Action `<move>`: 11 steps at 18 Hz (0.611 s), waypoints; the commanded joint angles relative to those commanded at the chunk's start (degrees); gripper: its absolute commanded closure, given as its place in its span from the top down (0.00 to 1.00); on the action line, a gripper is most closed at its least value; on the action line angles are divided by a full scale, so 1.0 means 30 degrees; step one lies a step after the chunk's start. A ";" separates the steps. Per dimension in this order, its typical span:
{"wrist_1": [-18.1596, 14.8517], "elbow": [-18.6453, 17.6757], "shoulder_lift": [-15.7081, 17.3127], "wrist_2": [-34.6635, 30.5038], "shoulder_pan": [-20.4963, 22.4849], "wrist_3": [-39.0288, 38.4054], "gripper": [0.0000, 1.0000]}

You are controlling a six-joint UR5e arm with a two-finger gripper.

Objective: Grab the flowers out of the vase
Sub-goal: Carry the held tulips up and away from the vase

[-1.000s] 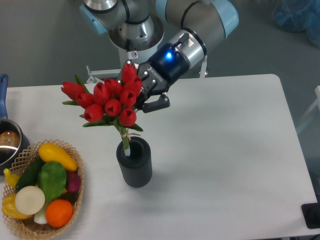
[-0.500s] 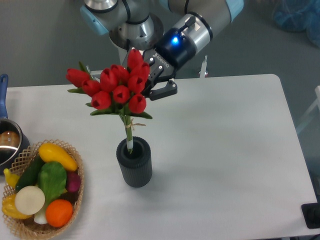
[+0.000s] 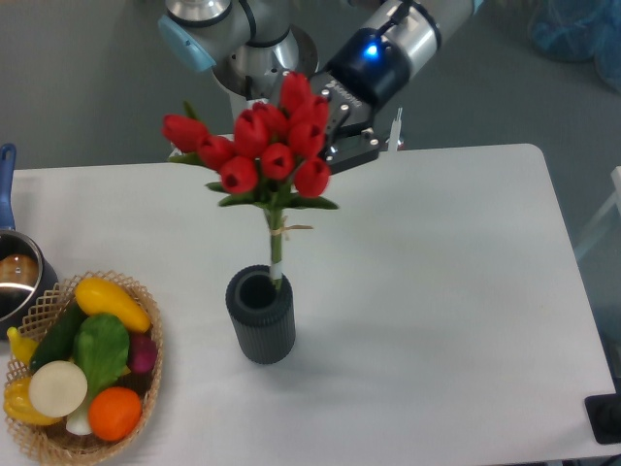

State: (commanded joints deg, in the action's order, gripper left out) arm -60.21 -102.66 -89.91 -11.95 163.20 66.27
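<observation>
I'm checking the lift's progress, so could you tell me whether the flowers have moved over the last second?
Yes. The flowers have risen and shifted right relative to the vase, which has stayed put; only the stem tips remain at its mouth.

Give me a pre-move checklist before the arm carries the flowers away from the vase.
1. Gripper closed on the flowers: ok, it holds the bunch behind the buds.
2. Stems clear of the vase: cannot tell, the stem tips sit right at the mouth.
3. Vase upright on the table: ok.
4. Bunch intact: ok, the tie holds the stems together and no fallen buds show.
5. Basket and pot out of the way: ok, both are at the left edge.
</observation>
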 joint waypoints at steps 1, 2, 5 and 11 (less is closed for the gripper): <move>-0.0029 0.0029 0.0030 -0.0117 0.0409 0.0029 0.33; 0.0000 0.0029 0.0030 -0.0176 0.0964 0.0029 0.33; 0.0029 -0.0029 0.0030 -0.0352 0.2402 0.0146 0.33; 0.0117 0.0175 -0.0729 -0.2257 0.3869 0.1960 0.33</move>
State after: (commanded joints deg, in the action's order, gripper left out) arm -59.85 -102.13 -92.10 -18.72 174.81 72.15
